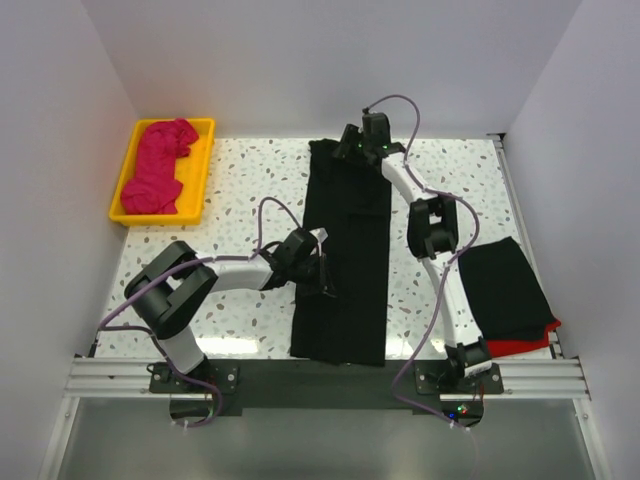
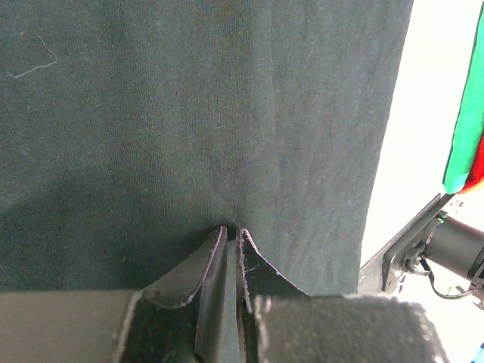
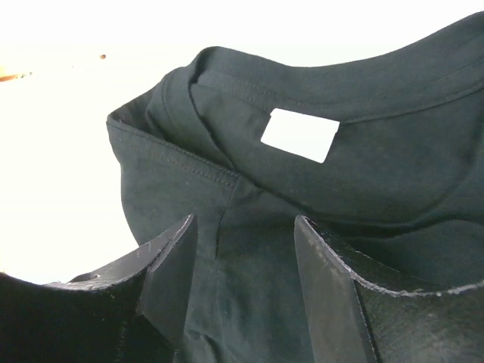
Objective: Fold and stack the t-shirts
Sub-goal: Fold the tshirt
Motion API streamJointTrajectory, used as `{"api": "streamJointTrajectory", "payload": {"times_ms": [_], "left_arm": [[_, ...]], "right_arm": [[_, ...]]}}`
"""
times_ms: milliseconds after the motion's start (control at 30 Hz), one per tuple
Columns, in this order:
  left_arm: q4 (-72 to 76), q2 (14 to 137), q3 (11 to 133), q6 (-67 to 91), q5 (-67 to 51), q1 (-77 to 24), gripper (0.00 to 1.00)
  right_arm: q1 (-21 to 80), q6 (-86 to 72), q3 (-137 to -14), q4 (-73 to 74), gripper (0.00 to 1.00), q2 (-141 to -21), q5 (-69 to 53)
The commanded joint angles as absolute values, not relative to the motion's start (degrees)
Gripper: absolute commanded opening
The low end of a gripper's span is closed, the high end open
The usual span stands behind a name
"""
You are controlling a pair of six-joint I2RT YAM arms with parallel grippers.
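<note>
Speckled tabletop, white walls round. Black shirt laid centre as a long narrow strip, sides folded in, collar at far end. Left pincer nipped nearly shut on cloth at strip's left edge, midway along; likely anchoring the crosswise fold line. Right pincer at collar, jaws parted, cloth between but not clamped; looks set to grab that end and carry it toward the hem. Second black shirt folded on top of red shirt at right edge, by right arm: probable stack spot. Pink shirt bunched in tray, far left, not yet folded.
</note>
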State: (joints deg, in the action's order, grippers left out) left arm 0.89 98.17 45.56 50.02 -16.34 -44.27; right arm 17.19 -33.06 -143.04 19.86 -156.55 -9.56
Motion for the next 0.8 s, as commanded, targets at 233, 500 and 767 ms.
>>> {"api": "streamJointTrajectory", "payload": {"times_ms": [233,500,767], "left_arm": [[1.67,97.65,45.88,49.22,-15.47,-42.80,0.14],[1.49,97.29,45.44,48.95,-16.08,-42.89,0.14],[2.20,97.65,44.74,49.13,-16.52,-42.89,0.14]], "right_arm": [[16.00,-28.75,-131.59,25.74,0.53,-132.55,-0.18],[16.08,-27.51,-114.19,27.43,0.41,-124.29,5.18],[17.23,-26.02,-112.76,28.38,0.36,-129.72,6.23]]}}
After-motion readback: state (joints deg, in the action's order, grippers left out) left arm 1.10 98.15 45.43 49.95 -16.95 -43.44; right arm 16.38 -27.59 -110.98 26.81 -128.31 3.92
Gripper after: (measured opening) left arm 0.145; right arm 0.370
